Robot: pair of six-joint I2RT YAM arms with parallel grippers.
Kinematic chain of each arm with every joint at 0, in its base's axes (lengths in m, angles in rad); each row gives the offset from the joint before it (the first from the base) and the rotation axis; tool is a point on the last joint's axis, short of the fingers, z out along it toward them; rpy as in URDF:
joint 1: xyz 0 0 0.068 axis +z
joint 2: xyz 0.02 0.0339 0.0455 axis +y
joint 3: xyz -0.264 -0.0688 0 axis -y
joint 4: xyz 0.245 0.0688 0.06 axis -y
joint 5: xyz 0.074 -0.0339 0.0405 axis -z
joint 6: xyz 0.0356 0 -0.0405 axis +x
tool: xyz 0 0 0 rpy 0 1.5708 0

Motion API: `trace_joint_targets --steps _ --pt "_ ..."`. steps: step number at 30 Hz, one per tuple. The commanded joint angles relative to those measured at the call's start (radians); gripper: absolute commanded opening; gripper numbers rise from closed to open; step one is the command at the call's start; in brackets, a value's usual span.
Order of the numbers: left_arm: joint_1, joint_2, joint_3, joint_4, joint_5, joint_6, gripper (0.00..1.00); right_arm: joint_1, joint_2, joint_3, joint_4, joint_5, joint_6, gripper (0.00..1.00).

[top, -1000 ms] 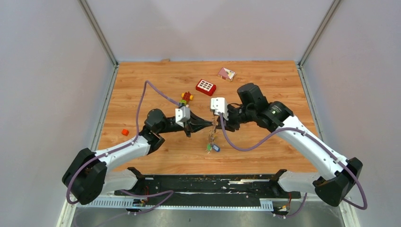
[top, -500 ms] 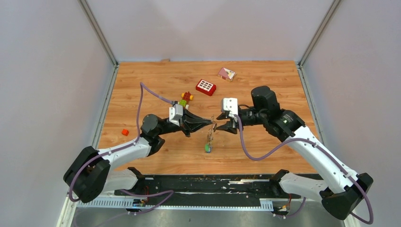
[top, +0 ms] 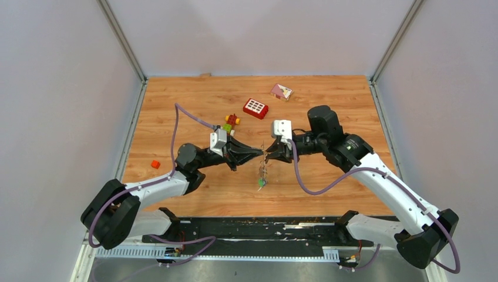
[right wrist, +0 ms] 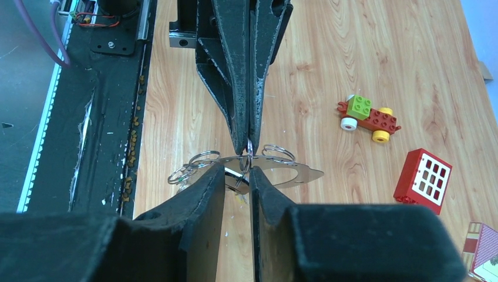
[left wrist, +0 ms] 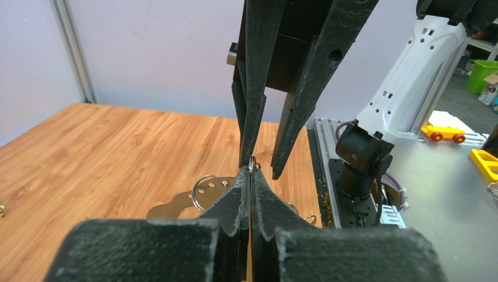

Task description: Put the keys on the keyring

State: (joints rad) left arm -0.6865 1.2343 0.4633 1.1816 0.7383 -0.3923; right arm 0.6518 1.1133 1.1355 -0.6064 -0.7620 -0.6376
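The table (top: 329, 106) is smooth wood-grain board with a faint sheen. The right gripper (right wrist: 236, 171) has matt black fingers (right wrist: 202, 211), grainy and rough. The keyring (right wrist: 249, 151) and plate (right wrist: 293, 171) are bright polished metal. The brick (right wrist: 423, 176) and toy (right wrist: 370, 114) are glossy plastic.

Left fingers (left wrist: 232, 205) pressed together meet slightly parted right fingers (right wrist: 202, 200) tip to tip.

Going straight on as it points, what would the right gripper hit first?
Probably the ring sticking out of the shut left gripper, then that gripper's tips. The right gripper points straight at them, nearly tip to tip.
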Motion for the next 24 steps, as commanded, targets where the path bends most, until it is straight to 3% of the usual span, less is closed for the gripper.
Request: trace_joint_targets --steps 1,20,24 --pt "0.001 -0.010 0.008 0.089 -0.017 -0.012 0.00 -0.001 0.013 0.019 0.046 0.004 0.014 0.22" --pt "0.001 -0.008 0.009 0.074 0.001 0.014 0.00 -0.003 0.032 0.032 0.053 -0.008 0.040 0.20" --pt "0.001 -0.006 0.009 0.070 0.001 0.017 0.00 -0.002 0.035 0.034 0.052 -0.013 0.043 0.15"
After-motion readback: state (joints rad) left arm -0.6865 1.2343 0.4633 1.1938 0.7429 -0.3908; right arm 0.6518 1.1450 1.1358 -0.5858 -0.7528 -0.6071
